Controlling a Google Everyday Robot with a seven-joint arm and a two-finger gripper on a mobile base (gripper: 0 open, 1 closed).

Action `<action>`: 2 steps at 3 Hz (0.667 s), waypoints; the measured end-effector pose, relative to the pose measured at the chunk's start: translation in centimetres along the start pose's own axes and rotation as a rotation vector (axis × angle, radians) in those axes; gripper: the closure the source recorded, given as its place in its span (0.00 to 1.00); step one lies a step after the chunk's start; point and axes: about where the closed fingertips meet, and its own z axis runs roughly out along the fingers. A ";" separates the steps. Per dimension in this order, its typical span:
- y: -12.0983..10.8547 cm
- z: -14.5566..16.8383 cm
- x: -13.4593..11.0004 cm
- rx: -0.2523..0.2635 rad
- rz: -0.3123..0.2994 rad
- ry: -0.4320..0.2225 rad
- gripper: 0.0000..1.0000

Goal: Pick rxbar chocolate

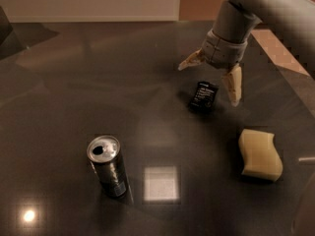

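The rxbar chocolate (204, 97), a small flat black wrapper with white print, lies on the dark glossy table (74, 92) right of centre. My gripper (212, 79) hangs just above and behind it, open, with one pale finger (190, 61) to the bar's upper left and the other finger (234, 85) to its right. The fingers straddle the bar without touching it. The grey arm comes in from the upper right.
A dark metal drink can (108, 165) stands upright at the front left. A wavy pale yellow sponge (259, 154) lies at the front right. The table's right edge (283, 68) runs diagonally past the arm.
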 end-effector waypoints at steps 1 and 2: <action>-0.3 1.1 0.2 -0.051 -0.105 0.025 0.00; 0.0 2.0 0.1 -0.088 -0.166 0.028 0.00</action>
